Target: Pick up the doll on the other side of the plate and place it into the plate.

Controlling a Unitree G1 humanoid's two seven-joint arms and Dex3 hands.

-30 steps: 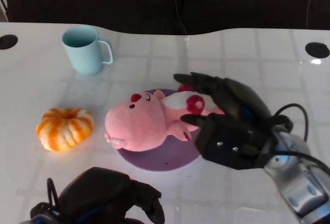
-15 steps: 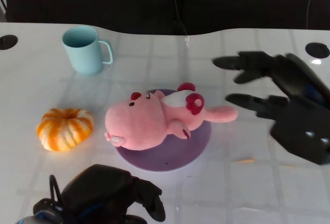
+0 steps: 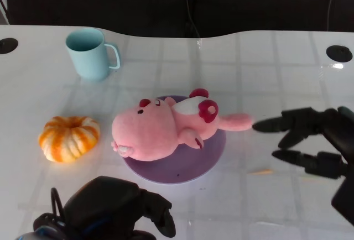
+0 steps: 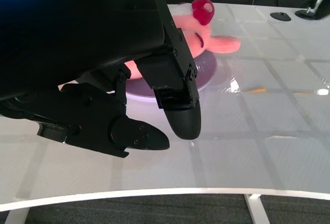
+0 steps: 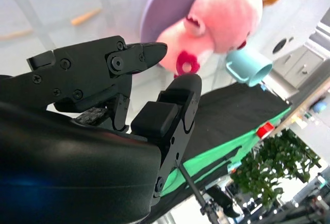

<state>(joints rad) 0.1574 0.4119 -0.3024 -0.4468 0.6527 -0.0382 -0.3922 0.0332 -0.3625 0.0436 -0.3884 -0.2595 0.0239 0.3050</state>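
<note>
Doll [image 3: 166, 129], pink plush with red feet, lies on the purple plate [image 3: 207, 157] at frame centre, flanked by a teal mug [image 3: 91, 52] upper left and orange pumpkin [image 3: 69, 137] at left, the empty, spread-fingered right hand [image 3: 318, 149] just right of its outstretched limb, the left hand [image 3: 113, 209] curled empty at bottom.

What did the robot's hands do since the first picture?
The right hand let go of the pink doll, lifted away, then pulled back toward the robot with its fingers spread. The doll lies on the purple plate as before. The left hand, mug and pumpkin stayed put.
</note>
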